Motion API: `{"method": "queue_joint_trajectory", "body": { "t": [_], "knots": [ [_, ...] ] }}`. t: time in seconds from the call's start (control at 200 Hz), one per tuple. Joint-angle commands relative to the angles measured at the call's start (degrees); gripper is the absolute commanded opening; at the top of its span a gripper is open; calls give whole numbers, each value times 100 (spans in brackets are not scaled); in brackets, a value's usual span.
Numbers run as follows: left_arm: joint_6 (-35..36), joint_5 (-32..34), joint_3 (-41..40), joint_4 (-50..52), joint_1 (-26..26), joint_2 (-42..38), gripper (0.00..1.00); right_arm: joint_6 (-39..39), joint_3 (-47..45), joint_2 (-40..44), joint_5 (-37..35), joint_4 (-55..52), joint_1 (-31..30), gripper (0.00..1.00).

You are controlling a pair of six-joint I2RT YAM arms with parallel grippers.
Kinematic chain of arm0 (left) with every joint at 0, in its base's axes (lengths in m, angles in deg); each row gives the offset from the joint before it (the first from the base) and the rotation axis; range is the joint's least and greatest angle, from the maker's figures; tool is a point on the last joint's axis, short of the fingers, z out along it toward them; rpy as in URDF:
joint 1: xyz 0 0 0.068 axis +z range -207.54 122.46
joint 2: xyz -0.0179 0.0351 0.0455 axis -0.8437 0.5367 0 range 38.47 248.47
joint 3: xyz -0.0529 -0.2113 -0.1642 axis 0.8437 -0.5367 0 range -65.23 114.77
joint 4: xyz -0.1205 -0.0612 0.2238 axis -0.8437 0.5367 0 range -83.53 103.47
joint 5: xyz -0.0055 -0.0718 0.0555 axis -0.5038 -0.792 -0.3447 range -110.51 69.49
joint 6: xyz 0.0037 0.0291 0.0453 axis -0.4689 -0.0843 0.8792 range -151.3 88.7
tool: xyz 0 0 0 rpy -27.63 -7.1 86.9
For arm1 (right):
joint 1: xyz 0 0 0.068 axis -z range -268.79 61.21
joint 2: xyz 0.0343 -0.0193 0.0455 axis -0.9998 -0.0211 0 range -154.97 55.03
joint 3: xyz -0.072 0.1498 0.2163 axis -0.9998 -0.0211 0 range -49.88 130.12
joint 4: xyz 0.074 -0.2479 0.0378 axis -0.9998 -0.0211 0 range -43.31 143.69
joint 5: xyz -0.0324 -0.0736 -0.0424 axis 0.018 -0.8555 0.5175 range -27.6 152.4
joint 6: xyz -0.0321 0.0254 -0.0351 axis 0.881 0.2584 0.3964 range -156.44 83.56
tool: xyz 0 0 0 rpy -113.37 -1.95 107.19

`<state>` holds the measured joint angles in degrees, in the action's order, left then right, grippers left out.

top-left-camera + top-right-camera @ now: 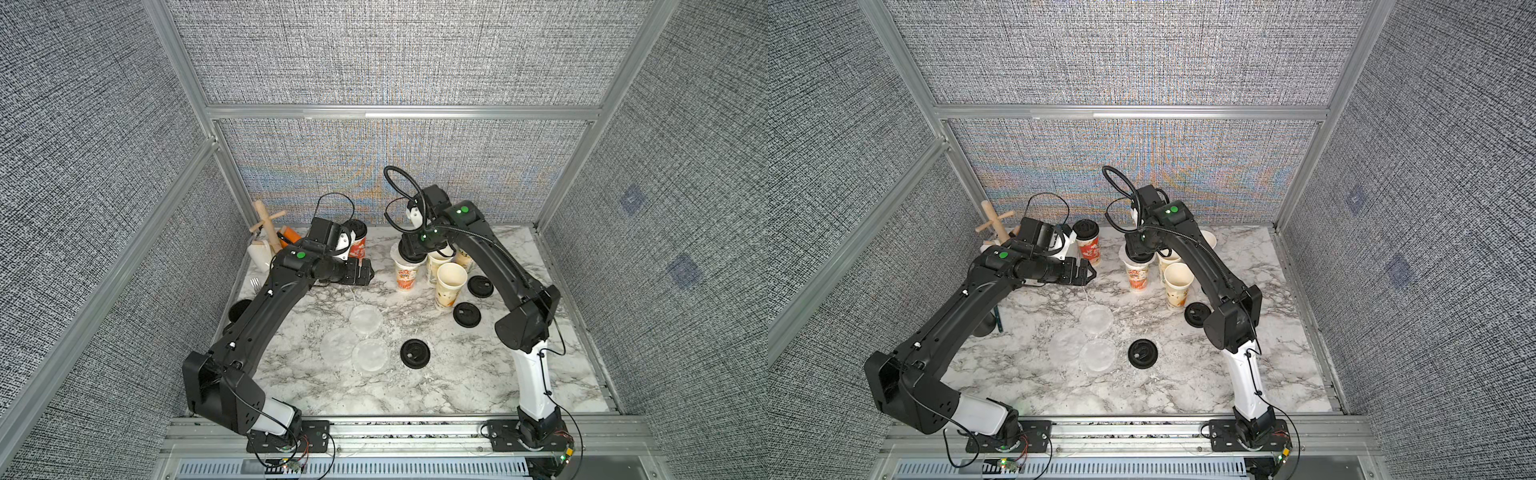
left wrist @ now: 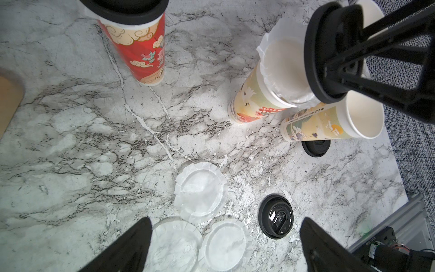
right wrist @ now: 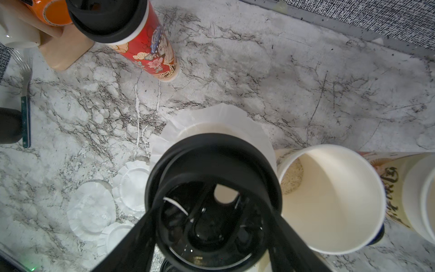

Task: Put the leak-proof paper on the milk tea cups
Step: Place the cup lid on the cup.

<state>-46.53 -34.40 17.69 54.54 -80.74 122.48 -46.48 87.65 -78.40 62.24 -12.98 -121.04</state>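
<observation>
My right gripper [image 1: 415,249] [image 3: 213,235] is shut on a black lid [image 3: 211,164] [image 2: 329,51], held just above a beige milk tea cup [image 1: 405,276] [image 1: 1137,276]. A sheet of leak-proof paper [image 3: 211,117] [image 2: 268,42] lies over that cup's mouth. Three open cups [image 1: 451,282] [image 3: 329,200] stand right beside it. A red cup [image 1: 357,245] [image 2: 138,47] at the back wears a black lid. Three more paper discs [image 1: 365,319] [image 1: 1067,345] [image 2: 201,190] lie mid-table. My left gripper [image 1: 365,270] [image 2: 226,220] hangs open above them, empty.
Loose black lids [image 1: 415,353] [image 1: 466,314] [image 1: 480,286] lie on the marble table [image 1: 457,374]. At the back left stand a wooden mug rack [image 1: 266,224], an orange mug [image 3: 54,11], a fork [image 3: 26,94] and a black mug [image 3: 9,127]. Grey walls close in on three sides.
</observation>
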Motion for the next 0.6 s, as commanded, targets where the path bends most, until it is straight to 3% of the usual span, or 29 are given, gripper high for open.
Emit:
{"method": "queue_joint_trajectory", "body": {
  "t": [0.0,0.596],
  "knots": [
    [55,22,-21,8,17,-33,100,29,91,-100,-32,2,-12,70],
    [102,67,-39,55,61,-43,100,35,258,-393,54,16,-36,70]
  ]
}}
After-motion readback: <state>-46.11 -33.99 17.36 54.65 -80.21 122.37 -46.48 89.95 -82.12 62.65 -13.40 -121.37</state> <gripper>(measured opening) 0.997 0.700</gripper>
